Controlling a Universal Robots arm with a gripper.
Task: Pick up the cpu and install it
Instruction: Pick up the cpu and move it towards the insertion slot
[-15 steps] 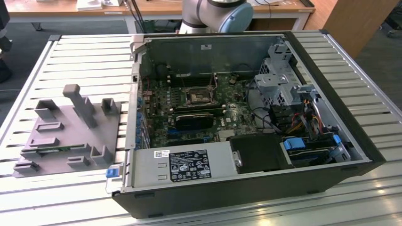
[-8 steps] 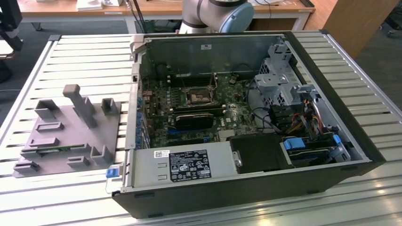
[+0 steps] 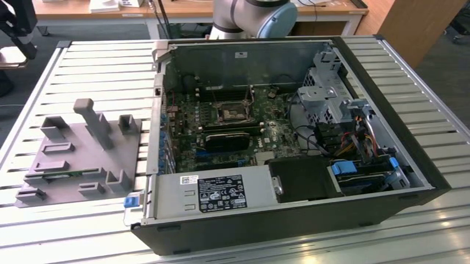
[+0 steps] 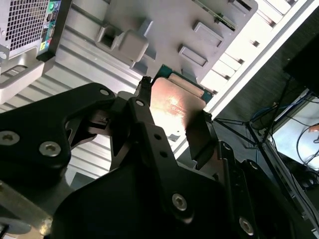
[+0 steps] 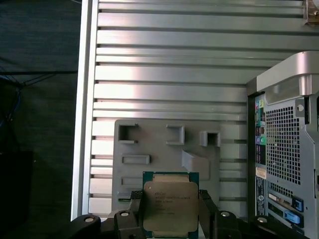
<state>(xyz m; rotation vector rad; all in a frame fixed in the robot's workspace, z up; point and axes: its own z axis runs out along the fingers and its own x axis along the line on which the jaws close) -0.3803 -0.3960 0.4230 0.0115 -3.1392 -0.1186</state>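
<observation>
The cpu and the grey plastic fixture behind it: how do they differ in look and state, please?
The small square cpu has a shiny silver-grey metal top; the grey plastic fixture is matte, larger, with raised blocks. The cpu is held in the black gripper; the fixture lies on the slatted metal table. Both are rectangular.

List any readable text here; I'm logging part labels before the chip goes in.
Nothing reads clearly enough to quote.
Flat square silver-grey cpu, gripped by the black gripper: printed lines, too small.
White label on the grey metal power supply box: blurred.
Small white sticker on the black computer case's inner wall: too small.
</observation>
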